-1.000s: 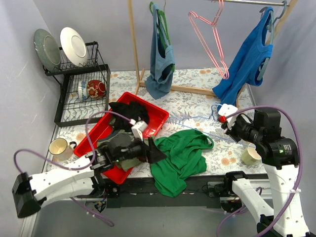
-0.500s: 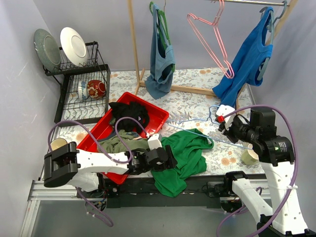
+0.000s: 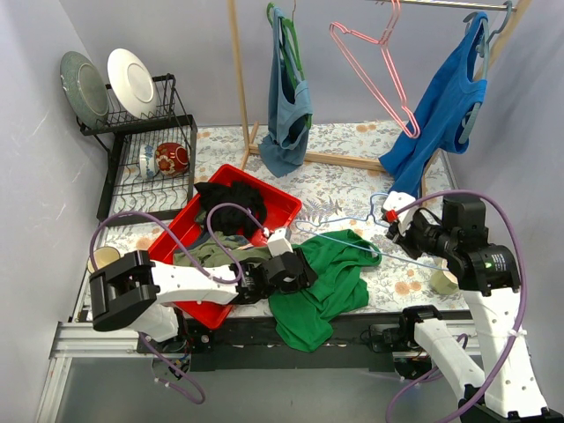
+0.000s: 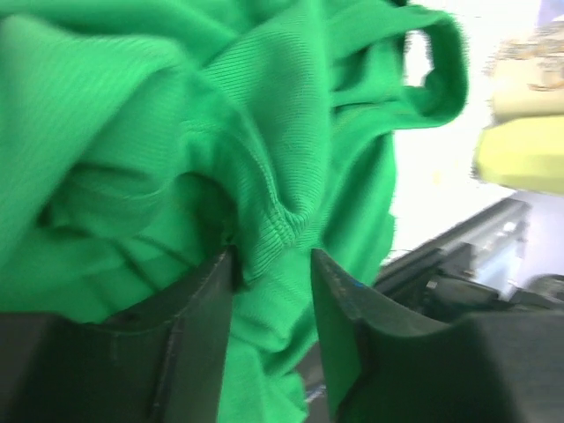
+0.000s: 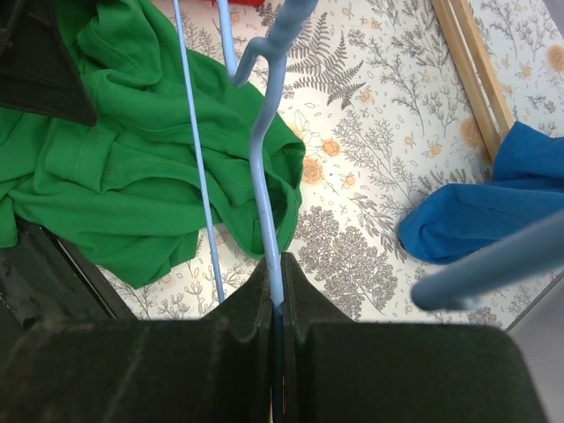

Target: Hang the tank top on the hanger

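Bright even light; left wrist view blurred, glaring.

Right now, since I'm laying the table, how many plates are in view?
2: a grey plate and a white plate beside it, both upright atop the dish rack, far left. Crockery lower in the rack could hide others.

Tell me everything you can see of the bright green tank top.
The tank top is bright emerald green, soft ribbed knit with stitched hems. It lies crumpled on the floral table near the front edge, right of the red tray, one strap loop open. A fold sits between the fingers of the left gripper; whether it is pinched is unclear. The light-blue hanger crosses above it.
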`<state>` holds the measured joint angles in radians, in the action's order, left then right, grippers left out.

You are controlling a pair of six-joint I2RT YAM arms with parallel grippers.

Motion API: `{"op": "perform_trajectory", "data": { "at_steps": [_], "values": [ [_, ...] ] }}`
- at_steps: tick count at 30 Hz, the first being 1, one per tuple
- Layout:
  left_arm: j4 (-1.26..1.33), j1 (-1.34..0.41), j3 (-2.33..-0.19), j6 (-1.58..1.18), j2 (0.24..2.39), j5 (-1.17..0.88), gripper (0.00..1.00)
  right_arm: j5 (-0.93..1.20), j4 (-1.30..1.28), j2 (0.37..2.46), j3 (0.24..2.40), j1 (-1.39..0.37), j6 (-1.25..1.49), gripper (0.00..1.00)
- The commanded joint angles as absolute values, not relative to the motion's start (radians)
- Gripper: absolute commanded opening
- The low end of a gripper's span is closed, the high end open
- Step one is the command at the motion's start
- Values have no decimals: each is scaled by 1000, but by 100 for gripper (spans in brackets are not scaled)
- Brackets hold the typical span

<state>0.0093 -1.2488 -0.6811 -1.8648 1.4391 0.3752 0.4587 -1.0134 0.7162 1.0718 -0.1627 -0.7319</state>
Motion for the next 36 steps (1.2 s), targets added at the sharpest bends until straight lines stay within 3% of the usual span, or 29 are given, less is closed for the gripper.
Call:
{"op": "perform_trajectory", "data": {
  "at_steps": [1,3,4,18,27,36],
  "values": [
    [136,-1210,-661,-1812,1425,307,29,469,-973,709,1054,-156,-730,1],
    [182,-1174,-631,-1798,1410,253,15,466,-971,710,1054,-156,-735,1],
    [198,-1155,-617,-1781,1401,229,0,462,-973,709,1057,-156,-736,1],
    [146,-776,-535,-1652,1132,26,0,449,-1061,667,1109,-156,-796,1],
    [147,-703,-563,-1635,1123,-58,0,472,-1154,644,1046,-156,-874,1],
    [183,-693,-597,-1598,1098,-204,0,356,-1043,658,968,-158,-850,1]
  ]
}}
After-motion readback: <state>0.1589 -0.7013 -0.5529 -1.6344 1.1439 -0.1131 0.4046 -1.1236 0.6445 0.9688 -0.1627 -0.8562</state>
